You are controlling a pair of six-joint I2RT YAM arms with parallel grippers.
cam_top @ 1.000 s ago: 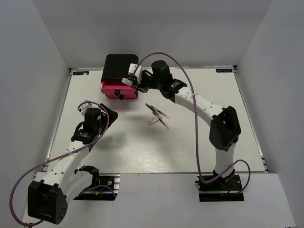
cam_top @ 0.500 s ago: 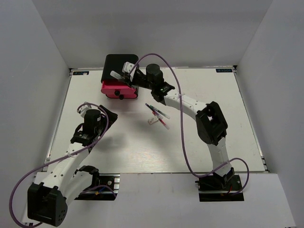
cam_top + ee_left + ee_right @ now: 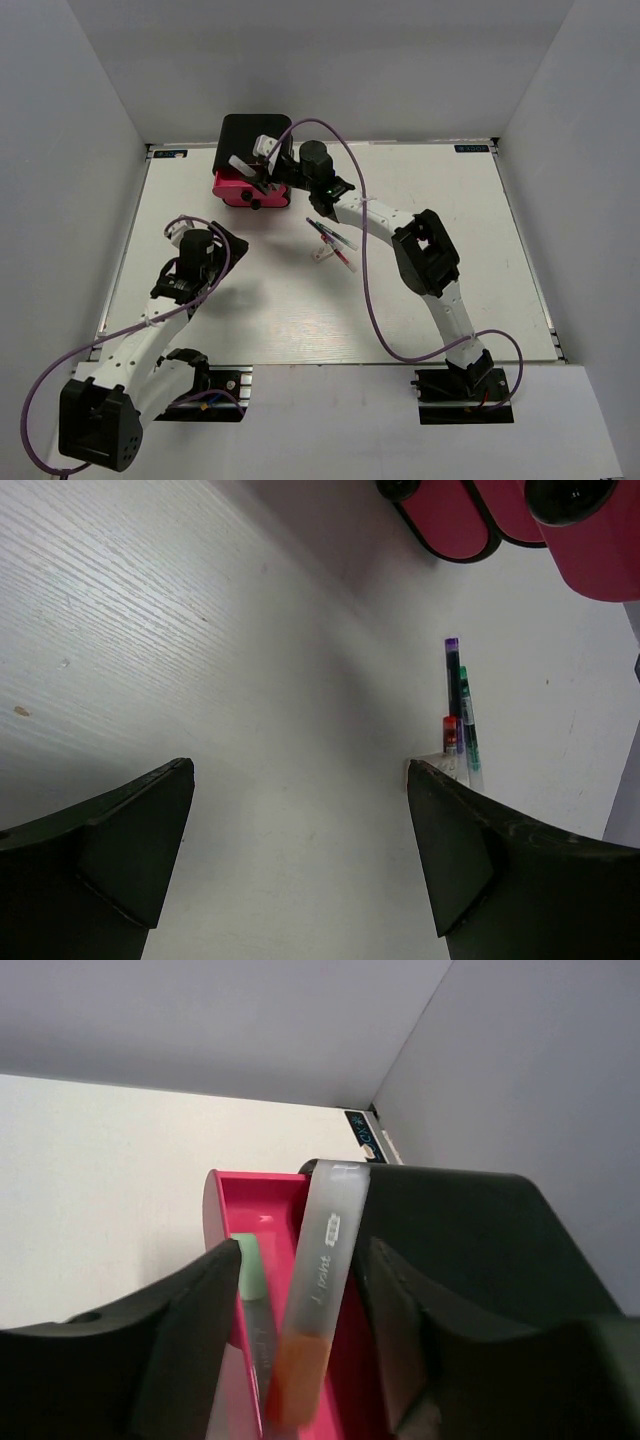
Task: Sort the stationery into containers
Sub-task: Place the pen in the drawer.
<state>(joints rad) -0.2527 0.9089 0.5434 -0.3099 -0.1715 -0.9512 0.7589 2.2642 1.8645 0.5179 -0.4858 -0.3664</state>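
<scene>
The black cabinet (image 3: 248,138) stands at the far edge with its top pink drawer (image 3: 240,190) pulled open. My right gripper (image 3: 262,172) hovers over that drawer. In the right wrist view the jaws (image 3: 300,1330) stand apart, wider than the orange-ended marker (image 3: 318,1290), which leans loose between them over the drawer (image 3: 270,1210). A green-capped tube (image 3: 248,1275) lies inside. Thin pens (image 3: 332,240) and a white block (image 3: 321,254) lie mid-table, also in the left wrist view (image 3: 460,705). My left gripper (image 3: 186,230) is open and empty above bare table (image 3: 300,850).
Grey walls close in the table on three sides. The lower pink drawers with black knobs (image 3: 565,495) show at the top of the left wrist view. The right arm's purple cable loops down just to the right of the pens.
My right gripper has moved left from beside the cabinet to over the open drawer, carrying the marker. The left arm has barely moved.
</scene>
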